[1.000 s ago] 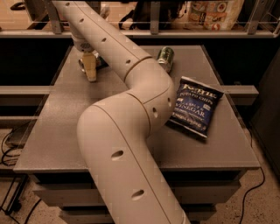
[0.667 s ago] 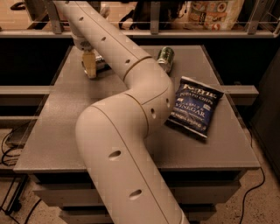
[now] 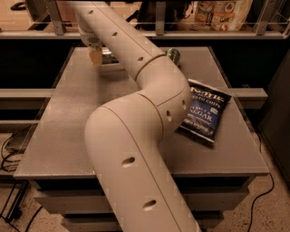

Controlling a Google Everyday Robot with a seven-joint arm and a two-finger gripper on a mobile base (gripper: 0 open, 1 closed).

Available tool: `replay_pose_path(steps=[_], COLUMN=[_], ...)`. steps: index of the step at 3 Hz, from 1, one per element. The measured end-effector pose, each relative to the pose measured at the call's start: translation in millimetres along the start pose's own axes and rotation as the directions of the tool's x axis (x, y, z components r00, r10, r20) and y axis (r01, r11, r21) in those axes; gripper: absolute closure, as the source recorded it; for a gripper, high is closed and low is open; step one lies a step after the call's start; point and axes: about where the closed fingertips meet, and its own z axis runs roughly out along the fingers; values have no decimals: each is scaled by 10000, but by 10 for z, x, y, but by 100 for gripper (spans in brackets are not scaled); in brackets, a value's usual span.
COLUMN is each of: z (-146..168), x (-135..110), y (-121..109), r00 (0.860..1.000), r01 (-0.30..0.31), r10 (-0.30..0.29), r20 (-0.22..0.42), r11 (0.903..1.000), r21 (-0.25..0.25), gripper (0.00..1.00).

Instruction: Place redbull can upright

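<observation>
Arm (image 3: 136, 136) bent, stretched away, pincer (image 3: 95, 57) far left

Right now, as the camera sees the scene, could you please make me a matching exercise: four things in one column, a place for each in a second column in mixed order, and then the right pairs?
Things
1. claw
2. green can
3. chip bag
4. snack packages

Places
A. lying flat on the right part of the table, near the bend of the arm
B. on the shelf behind the table
C. at the far left part of the table
D. at the far edge of the table, partly behind the arm

Pairs: 1-C, 2-D, 3-A, 4-B
</observation>
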Motion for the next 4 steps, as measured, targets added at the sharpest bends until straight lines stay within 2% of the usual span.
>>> replay_pose_path(steps=[1, 2, 3, 4], z=[-372, -706, -947, -1124], x=[155, 263, 310, 309], y=[-5, 38, 183, 400], r00=[9959, 9794, 9308, 8477], r01=[-545, -829, -1096, -1668], r10=[514, 686, 763, 1014], r20=[745, 1897, 3574, 5208], r11=[9977, 9942, 9912, 9827], r21=[391, 681, 739, 802], gripper=[100, 100, 100, 100])
